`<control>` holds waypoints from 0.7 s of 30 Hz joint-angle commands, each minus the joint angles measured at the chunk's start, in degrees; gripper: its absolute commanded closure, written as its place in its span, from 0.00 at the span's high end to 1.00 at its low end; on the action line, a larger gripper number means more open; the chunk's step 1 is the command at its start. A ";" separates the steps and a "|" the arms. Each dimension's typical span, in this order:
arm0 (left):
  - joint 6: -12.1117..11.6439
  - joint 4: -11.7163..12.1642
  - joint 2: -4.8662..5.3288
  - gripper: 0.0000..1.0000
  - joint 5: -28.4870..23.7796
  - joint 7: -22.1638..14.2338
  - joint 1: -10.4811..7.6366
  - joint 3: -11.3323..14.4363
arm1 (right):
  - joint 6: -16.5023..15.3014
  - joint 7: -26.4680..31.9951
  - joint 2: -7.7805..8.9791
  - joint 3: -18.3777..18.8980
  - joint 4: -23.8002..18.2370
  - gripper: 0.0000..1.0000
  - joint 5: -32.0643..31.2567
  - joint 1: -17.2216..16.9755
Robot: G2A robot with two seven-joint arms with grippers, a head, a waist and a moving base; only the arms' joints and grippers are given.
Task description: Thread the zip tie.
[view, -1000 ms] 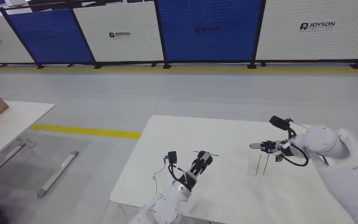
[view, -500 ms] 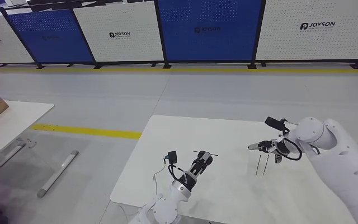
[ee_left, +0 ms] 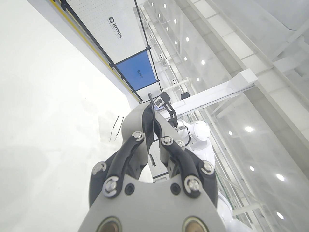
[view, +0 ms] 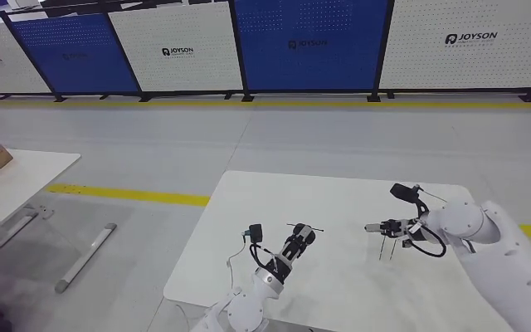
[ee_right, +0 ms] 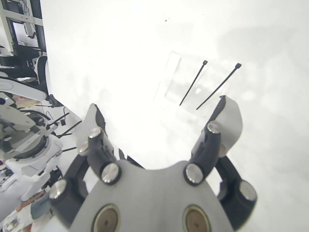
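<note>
Two black zip ties (ee_right: 193, 83) (ee_right: 218, 86) stand side by side on the white table (view: 332, 199), seen in the top view as the pair of ties (view: 387, 243). My right gripper (ee_right: 160, 112) hovers open just beside their thin tips, with nothing between its fingers; in the top view the right gripper (view: 373, 227) is at the far ends of the ties. My left gripper (ee_left: 150, 118) is shut on another black zip tie (ee_left: 151, 100), whose head sticks out past the fingertips. In the top view the left gripper (view: 300, 236) holds that tie (view: 305, 227) level above the table's near middle.
A clear plastic stand holds the two loose ties upright. The table's front edge (view: 216, 303) runs close to the left arm. Blue and white pegboard panels (view: 311, 46) stand far behind on the floor.
My right gripper has come down and slightly leftward toward the two loose ties, and its wrist has turned. The left arm and its tie have stayed put.
</note>
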 commanded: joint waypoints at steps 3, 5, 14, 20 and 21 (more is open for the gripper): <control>0.00 0.00 0.00 0.00 0.00 0.00 0.00 0.00 | 0.06 0.00 -0.01 -0.03 0.02 1.00 0.02 0.04; 0.00 0.00 0.00 0.00 0.00 0.00 0.00 0.00 | 0.06 0.00 -0.01 -0.03 0.02 1.00 0.02 0.04; 0.00 0.00 0.00 0.00 0.00 0.00 0.00 0.00 | 1.20 -1.06 -0.10 -0.19 -1.65 1.00 -1.06 -0.37; 0.00 0.00 0.00 0.00 0.00 0.00 0.00 0.00 | 6.09 0.22 -1.07 -1.74 -0.36 0.98 -1.22 2.26; 0.00 0.00 0.00 0.00 0.00 0.00 0.00 0.00 | 6.09 0.58 -1.28 -2.24 0.33 0.89 -1.28 2.78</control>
